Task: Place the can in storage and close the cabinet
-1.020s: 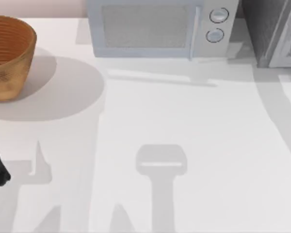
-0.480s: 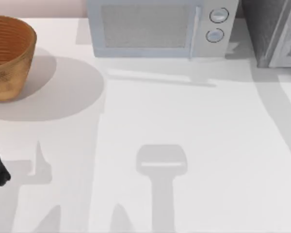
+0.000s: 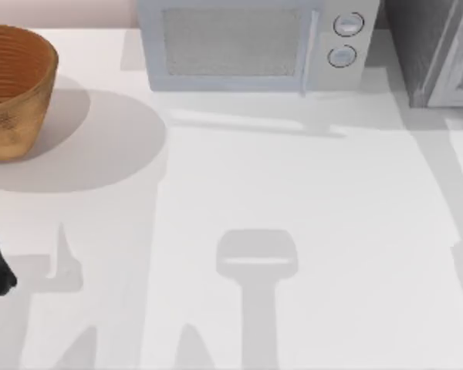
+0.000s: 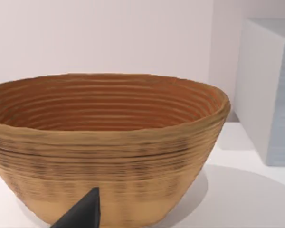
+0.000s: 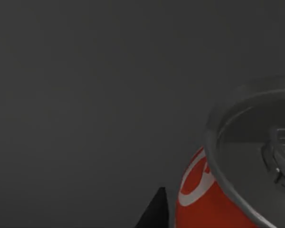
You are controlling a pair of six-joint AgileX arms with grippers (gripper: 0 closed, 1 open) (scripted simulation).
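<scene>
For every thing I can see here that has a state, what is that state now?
can: upright, close before the right wrist camera, against a dark grey surface.
microwave: door shut.
cabinet: at the table's back right corner; open or shut cannot be told.
basket: upright, nothing seen inside it.
left gripper: parked near the basket; a dark fingertip shows.

You're seeing a woven basket (image 3: 15, 85) sitting at the counter's (image 3: 293, 193) far left, and a microwave (image 3: 255, 46) standing along its back edge.

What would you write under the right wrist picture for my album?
Red can with a silver top, close before a dark grey surface.
</scene>
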